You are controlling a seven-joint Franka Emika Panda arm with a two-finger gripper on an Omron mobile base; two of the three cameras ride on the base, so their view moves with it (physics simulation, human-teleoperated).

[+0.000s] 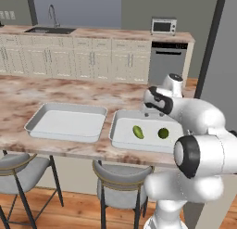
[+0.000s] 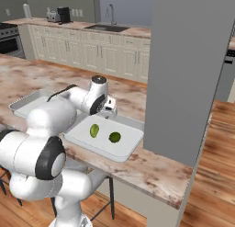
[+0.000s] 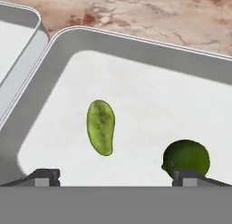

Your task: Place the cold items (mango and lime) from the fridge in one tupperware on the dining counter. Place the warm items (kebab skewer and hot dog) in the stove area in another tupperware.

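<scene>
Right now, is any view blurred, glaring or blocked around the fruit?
Hand view: sharp and evenly lit, mango and lime clear, faint shadows only. Left base view: the arm covers the tray's right end. Right base view: no glare, a grey panel blocks the right.

The white arm reaches forward and bends down, its hand (image 3: pixel 116 177) empty with fingers spread wide.

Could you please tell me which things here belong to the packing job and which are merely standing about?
Job: mango, lime, their tupperware, the second tupperware, dining counter, open tool above them.

Standing about: stools, sink, toaster oven, dishwasher.
</scene>
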